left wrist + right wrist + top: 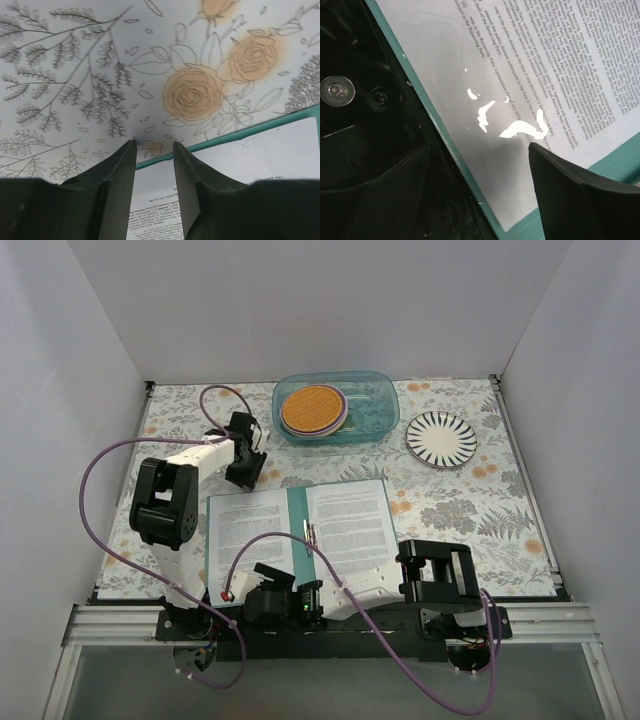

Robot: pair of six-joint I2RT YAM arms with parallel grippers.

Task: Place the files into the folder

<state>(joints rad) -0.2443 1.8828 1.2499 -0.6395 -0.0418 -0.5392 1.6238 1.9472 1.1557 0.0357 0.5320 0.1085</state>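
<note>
Folder (296,525) open flat on counter (470,510), files (348,520) across both leaves; sheets light, limp, slippery, so take the stiffer cover edge; your left fingers (115,190) part-open, right fingers (570,200) wide, both empty.

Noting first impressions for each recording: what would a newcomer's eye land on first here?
First, the open teal folder at the near middle of the flowered table, with printed files on both halves and a silver clip at its spine. Next, the clear blue container at the far edge holding an orange woven disc, and the striped plate to its right. The left gripper hovers open over the far edge of the folder's left half.
</note>
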